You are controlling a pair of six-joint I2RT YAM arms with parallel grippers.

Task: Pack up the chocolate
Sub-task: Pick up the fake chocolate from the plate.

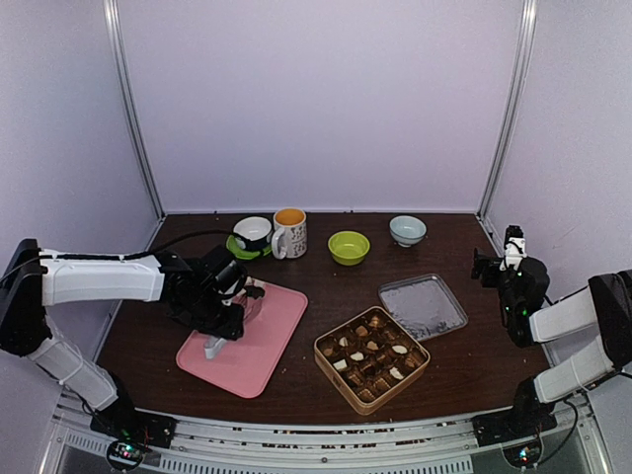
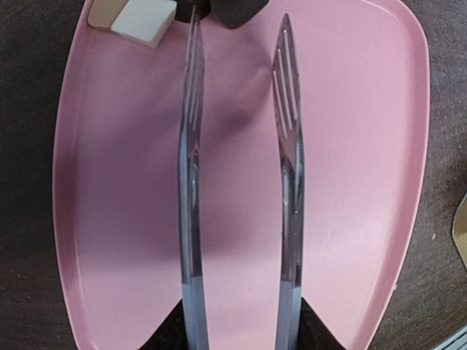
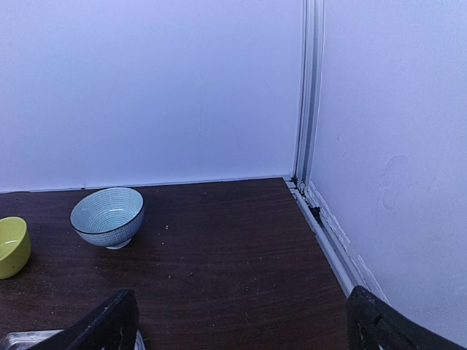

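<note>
Left fingers (image 2: 166,337) clamp tongs (image 2: 191,182) over chocolate (image 2: 142,18) on pink tray (image 2: 350,146); right fingers (image 3: 102,324) wide; tin (image 1: 319,348) holds more.

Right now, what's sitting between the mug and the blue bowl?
The green bowl, seen in the top view, between the mug and the blue bowl.

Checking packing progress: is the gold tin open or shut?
Open. The gold tin shows rows of chocolate inside, uncovered, and its silvery lid lies apart on the table beside it.
</note>
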